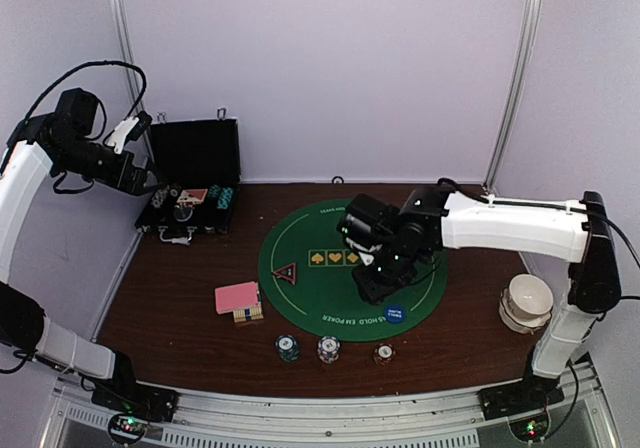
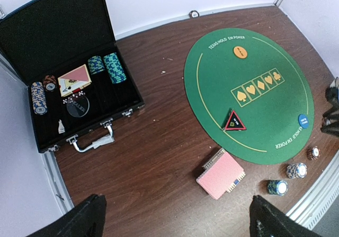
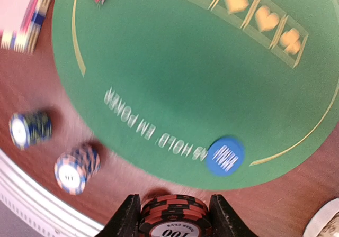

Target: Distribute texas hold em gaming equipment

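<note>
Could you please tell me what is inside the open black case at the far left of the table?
The black case holds chip stacks, pink-backed cards and a dark disc; anything beneath them is hidden.

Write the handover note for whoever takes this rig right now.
Left gripper: jaws wide open, empty, high over the table near the black case.
Right gripper: jaws hold a red-and-black chip stack above the green mat; view blurred.
Done: orange button, blue button, triangle marker on the mat; teal stack and white stack near it; card deck beside the mat.
Left: the case holds more chips and cards, possibly to distribute.
</note>
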`<state>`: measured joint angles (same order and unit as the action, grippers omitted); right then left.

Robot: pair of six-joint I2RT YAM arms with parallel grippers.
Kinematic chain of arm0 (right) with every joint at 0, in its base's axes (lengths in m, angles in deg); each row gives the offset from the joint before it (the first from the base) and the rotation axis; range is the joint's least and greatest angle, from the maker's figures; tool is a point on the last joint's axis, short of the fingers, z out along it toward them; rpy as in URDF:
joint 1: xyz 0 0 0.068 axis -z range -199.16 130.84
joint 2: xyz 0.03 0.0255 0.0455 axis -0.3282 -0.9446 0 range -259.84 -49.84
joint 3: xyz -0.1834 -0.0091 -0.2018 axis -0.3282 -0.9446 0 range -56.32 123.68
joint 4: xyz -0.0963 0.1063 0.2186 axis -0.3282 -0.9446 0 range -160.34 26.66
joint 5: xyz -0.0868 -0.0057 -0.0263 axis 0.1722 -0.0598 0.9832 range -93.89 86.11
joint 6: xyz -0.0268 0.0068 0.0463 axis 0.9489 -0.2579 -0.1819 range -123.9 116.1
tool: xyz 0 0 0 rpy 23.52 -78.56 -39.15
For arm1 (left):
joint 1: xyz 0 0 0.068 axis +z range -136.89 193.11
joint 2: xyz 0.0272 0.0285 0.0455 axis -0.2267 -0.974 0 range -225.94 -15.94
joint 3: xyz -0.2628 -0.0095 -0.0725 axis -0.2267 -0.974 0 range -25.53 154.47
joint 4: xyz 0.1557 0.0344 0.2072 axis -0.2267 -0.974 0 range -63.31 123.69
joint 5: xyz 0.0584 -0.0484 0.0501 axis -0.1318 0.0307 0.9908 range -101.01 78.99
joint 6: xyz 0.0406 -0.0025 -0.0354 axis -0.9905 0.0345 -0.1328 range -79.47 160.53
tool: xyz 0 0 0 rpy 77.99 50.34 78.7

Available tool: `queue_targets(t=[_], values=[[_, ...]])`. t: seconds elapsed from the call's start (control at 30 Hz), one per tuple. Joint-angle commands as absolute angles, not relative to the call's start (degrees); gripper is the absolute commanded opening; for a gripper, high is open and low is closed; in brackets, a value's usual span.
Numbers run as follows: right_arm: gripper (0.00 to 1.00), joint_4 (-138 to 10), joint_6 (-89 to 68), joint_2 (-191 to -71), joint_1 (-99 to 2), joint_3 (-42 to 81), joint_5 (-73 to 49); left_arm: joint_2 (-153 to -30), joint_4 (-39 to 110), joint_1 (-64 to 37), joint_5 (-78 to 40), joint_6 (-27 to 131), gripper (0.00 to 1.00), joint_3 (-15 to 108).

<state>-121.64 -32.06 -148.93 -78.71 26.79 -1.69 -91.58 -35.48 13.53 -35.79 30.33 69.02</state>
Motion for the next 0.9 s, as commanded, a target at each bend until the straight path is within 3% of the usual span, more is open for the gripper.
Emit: queue_targets(t=[0.0, 0.23, 0.53, 0.87], values=[[0.09, -122.06, -28.55, -153.09, -69.92, 35.27, 2.93, -90.79, -35.90, 13.92, -36.53, 29.30, 0.98, 70.69], [0.09, -117.31, -26.52, -166.15, -58.06, 47.75, 2.24, -90.87, -36.27, 13.90, -36.97, 28.89, 0.98, 70.56], [0.10, -119.27, -23.30, -186.78, -54.07, 71.07, 3.46, -90.69, -36.28, 13.90, -37.39, 28.36, 0.98, 69.53], [0.11, -116.57, -24.82, -193.40, -51.00, 75.98, 2.33, -90.74, -36.36, 13.90, -37.28, 27.44, 0.98, 69.21]])
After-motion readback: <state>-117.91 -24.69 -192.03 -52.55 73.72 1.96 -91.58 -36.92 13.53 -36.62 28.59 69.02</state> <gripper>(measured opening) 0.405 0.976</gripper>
